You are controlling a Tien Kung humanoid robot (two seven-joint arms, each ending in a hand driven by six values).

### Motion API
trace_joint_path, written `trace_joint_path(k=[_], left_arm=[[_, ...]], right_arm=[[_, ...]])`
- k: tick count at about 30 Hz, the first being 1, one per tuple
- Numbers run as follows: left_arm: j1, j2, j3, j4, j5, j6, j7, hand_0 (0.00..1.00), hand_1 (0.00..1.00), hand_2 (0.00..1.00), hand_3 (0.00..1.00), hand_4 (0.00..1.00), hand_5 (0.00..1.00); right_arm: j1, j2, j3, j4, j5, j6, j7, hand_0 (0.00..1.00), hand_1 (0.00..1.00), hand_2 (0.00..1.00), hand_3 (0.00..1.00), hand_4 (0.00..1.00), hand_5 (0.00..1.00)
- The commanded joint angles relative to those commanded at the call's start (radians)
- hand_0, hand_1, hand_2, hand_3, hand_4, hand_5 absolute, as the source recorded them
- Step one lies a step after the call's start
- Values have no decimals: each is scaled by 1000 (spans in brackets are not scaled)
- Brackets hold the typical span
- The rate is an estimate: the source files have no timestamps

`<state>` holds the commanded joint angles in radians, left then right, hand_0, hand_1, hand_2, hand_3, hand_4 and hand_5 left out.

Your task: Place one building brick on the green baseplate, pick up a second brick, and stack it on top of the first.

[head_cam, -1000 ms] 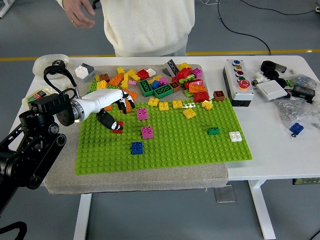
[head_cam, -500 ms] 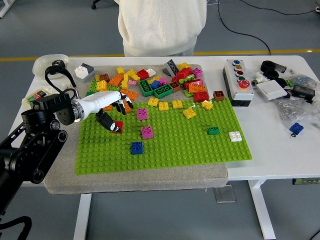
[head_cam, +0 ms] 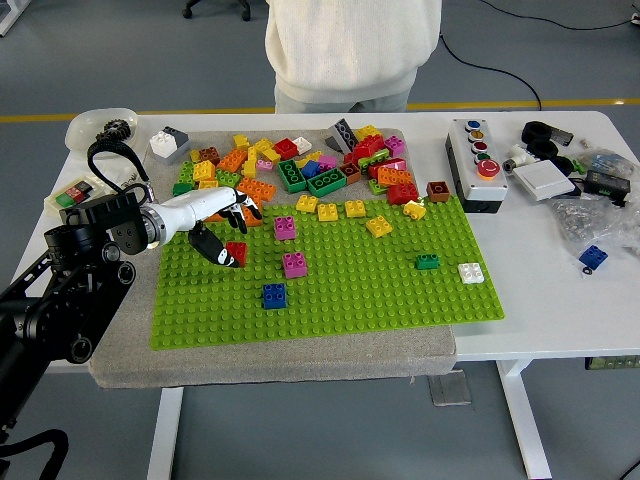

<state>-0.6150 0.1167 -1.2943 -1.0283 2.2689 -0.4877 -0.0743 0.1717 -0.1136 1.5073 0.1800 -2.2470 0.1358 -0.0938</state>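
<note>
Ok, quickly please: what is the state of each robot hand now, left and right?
Left robot hand: open beside the red brick, low over the green baseplate.
Right robot hand: not in view.

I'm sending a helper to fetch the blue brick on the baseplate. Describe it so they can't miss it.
Start at the green baseplate covering the table's middle. Near its front-left area, closest of all the bricks to the table's near edge, sits the blue brick, just below a pink brick. It is the only blue brick on the plate.
</note>
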Motion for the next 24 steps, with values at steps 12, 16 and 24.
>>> trace_joint_path(k=[12,16,24], left_arm=[[7,0,2,29,0,20,-10,720,651,572,637,966,2],[11,2,3,34,0,26,-12,712,639,561,609,956,2],[13,2,3,48,0,44,-17,703,613,536,587,937,2]], right_arm=[[-1,1,1,0,4,0,-1,742,645,715,608,831,404],[-1,1,2,0,4,0,0,742,645,716,609,830,404],[-1,0,5,0,4,-1,-1,742,645,715,609,831,404]])
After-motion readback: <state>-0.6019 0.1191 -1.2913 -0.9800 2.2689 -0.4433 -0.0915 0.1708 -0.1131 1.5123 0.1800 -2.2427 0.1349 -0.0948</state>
